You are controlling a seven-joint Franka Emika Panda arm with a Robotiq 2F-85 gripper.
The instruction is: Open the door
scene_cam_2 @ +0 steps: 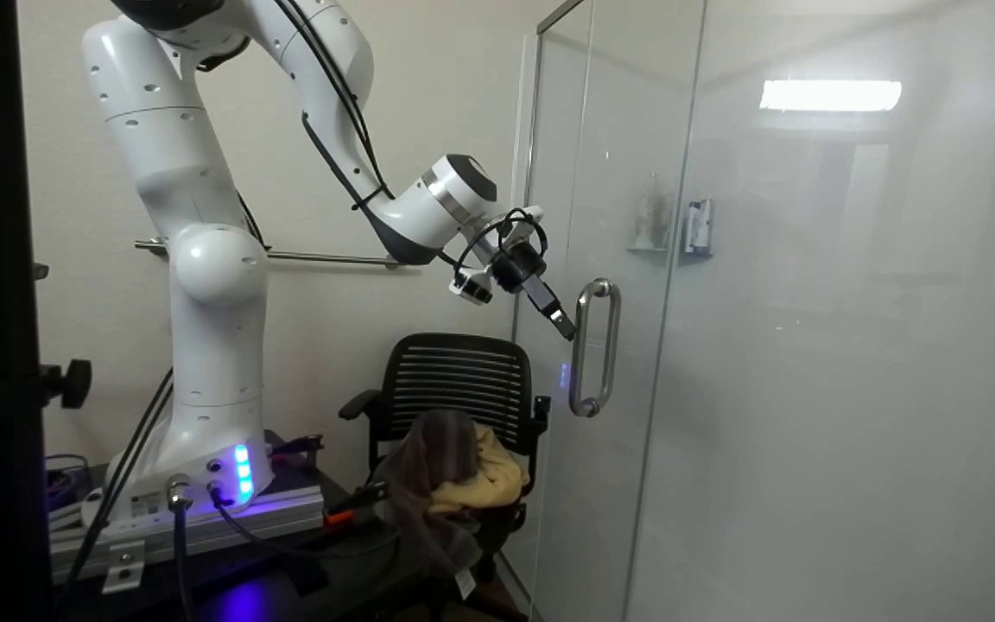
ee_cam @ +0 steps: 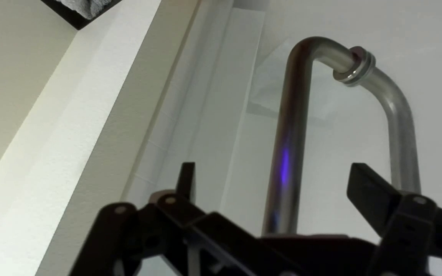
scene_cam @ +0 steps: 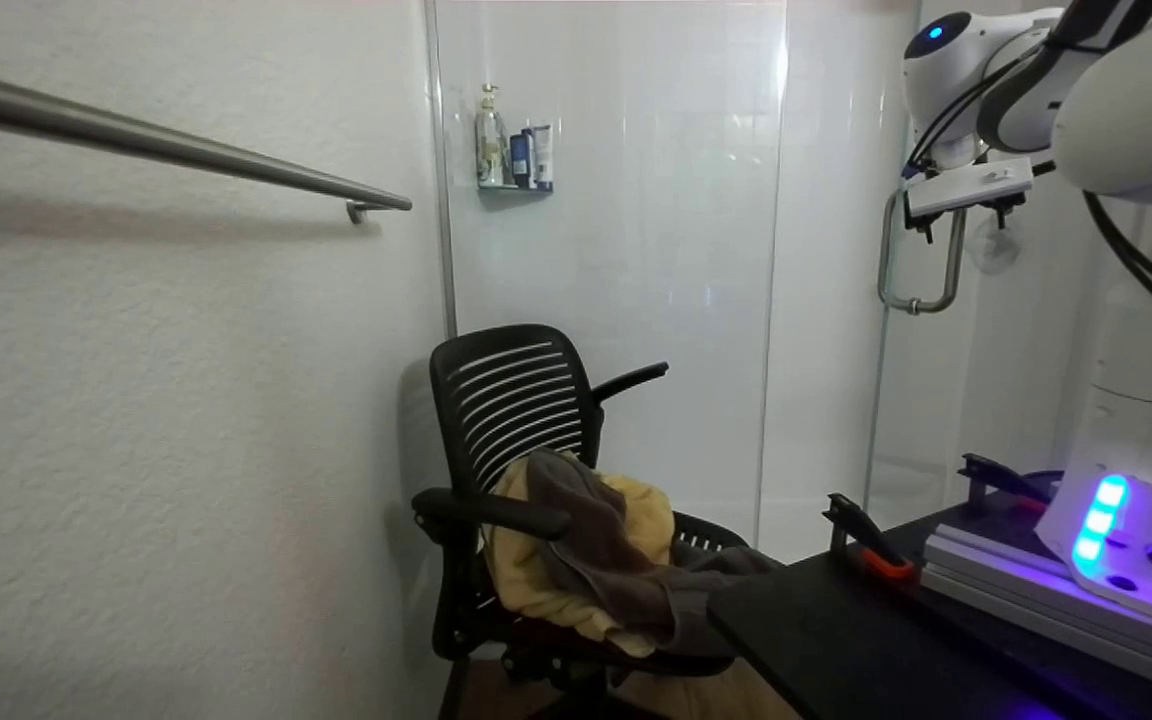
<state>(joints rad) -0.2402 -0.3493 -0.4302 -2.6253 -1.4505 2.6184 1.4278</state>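
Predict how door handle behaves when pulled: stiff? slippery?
Probably stiff: the handle is a metal tube bent into a loop. Possibly slippery, since its surface looks smooth and shiny. Likely moves with the glass door: a collar seems to fix it there.

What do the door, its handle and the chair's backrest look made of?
Handle: tubular metal, probably stainless steel, satin silver, given the soft reflections along it.
Door: likely glass, clear and glossy, since the handle's far bar shows through; acrylic is possible too.
Backrest: apparently molded plastic, matte black, judging by its dull, evenly slotted surface.
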